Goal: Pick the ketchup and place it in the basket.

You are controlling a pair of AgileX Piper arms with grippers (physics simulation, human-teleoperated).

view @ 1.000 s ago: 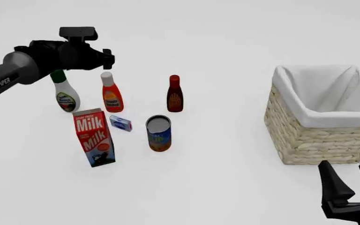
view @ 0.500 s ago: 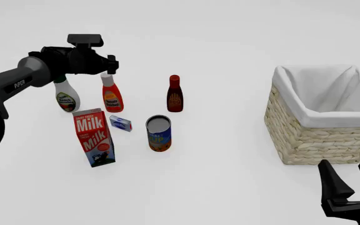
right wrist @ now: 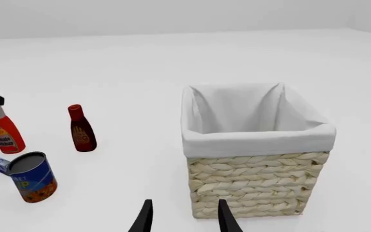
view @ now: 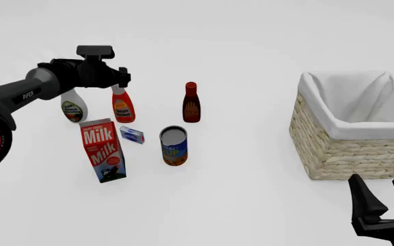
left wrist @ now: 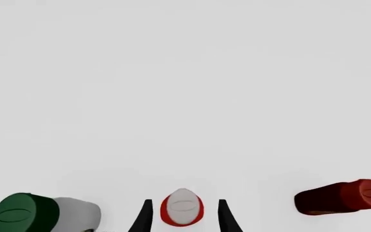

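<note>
Ketchup (view: 121, 106) stood upright on the table, second from the left in the back row, between the white bottle with a green cap (view: 72, 108) and the dark red-brown sauce bottle (view: 191, 103), with the milk carton (view: 103, 150) in front of it. The left gripper (left wrist: 183, 220) hung directly over it: in the left wrist view the white-grey cap of the bottle appeared between the two spread fingers, and neither finger touched it. The long axis of the bottle was vertical, so it pointed up toward the gripper, and I judged that the coming move was a straight descent until the fingers stood around the neck or body. The two neighbour bottles were near on both sides, which could make a risk of knocking one. The right gripper (view: 383, 197) was also spread and held nothing; it waited just in front of the basket (view: 351, 148), well apart from the ketchup. The left arm was clearly the nearer one.
</note>
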